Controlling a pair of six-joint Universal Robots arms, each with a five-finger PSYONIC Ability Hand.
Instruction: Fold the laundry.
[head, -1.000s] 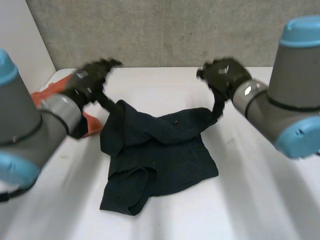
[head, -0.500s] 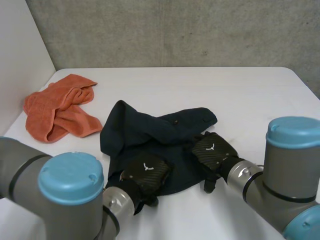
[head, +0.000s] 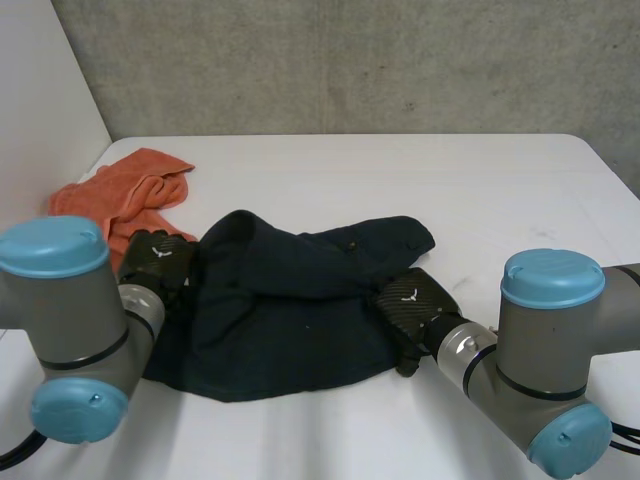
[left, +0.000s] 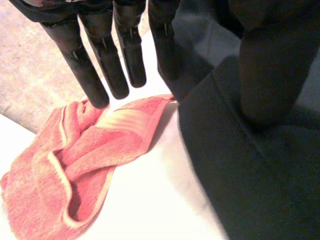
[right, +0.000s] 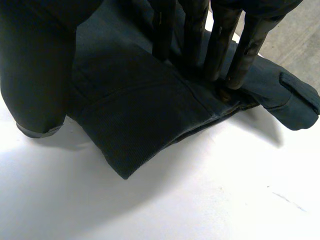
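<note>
The fingers (left: 109, 65) of the left hand (head: 158, 260) are found straight and slightly spread, pointed toward the orange towel (left: 75, 165), with nothing pinched. Its thumb (left: 270, 65) is set over the dark garment (left: 260, 175) beside them. The fingers (right: 218, 50) of the right hand (head: 412, 298) are likewise straight, held close together, with their tips pressed onto a seam of the garment and the thumb lowered at a corner of the cloth. A second ago the garment was held up by both hands at the upper part of the frame. It has since been released, and the left hand has been shifted from its lower edge to its left edge, at centre left. The garment is now laid wider and flatter across the centre of the white table (head: 400, 180), though its upper part is still bunched. Spreading is judged nearly complete, and no fold has yet been made. The towel is left crumpled at the upper left, just beside the garment.
</note>
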